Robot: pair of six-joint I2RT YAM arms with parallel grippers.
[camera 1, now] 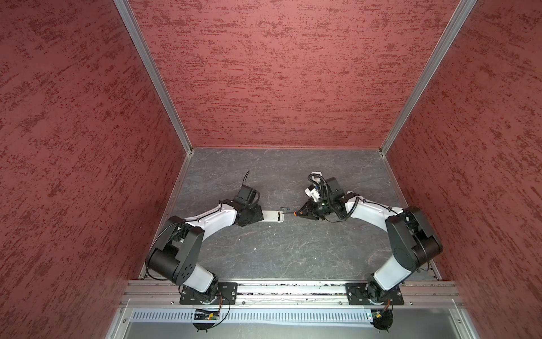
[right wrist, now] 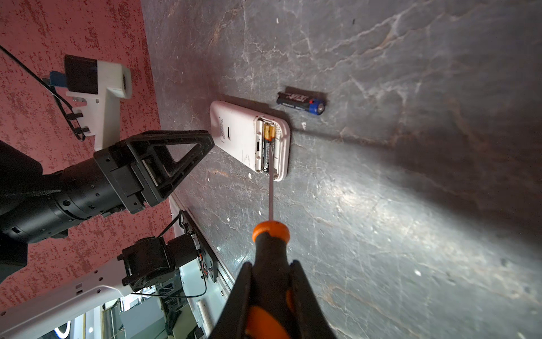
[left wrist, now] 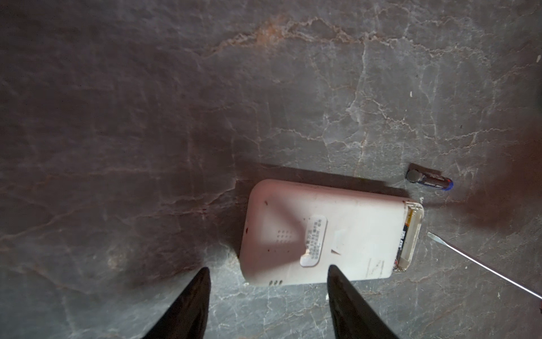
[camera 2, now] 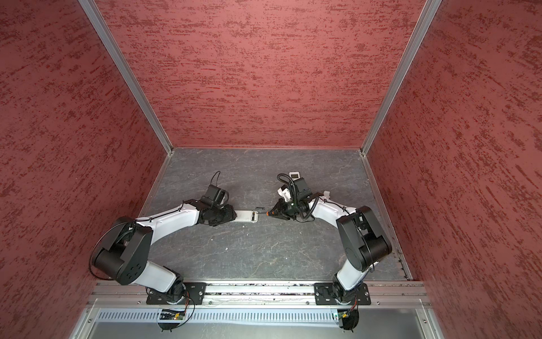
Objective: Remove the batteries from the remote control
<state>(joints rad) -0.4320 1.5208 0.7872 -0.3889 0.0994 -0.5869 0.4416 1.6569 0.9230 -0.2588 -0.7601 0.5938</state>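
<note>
Room: three red textured walls [camera 1: 278, 73] framed by aluminium posts [camera 1: 152, 73]. Both arms are bolted to a rail [camera 1: 293, 289] along the front edge.

Counter [camera 1: 264, 249]: dark grey, slate-look, with pale veins and a few white specks [camera 1: 254, 249]. The light on it is uneven: bright patches in the right wrist view, heavy shadow in the left.

Remote [right wrist: 234, 132]: white, lies flat mid-counter, face down, with the compartment at its right end open.

Batteries: loose battery [right wrist: 300, 102] lies on the counter just beside that open end, on the far side, clear of the remote. Second battery [right wrist: 268, 146] sits in the compartment, gold end showing.

Left claw [left wrist: 268, 267]: fingers spread wide and gripping nothing. It sits low over the remote's left end, one finger overlapping the near long edge. Can't tell whether it touches.

Right claw [right wrist: 272, 264]: clamped on the screwdriver [right wrist: 271, 234] by its handle. The shaft points at the open end with its tip right at the compartment. Can't tell whether the tip touches the battery.

At the back, partly behind the right arm, is a small white device [camera 2: 294, 175] with a dark screen, well apart from the remote.
</note>
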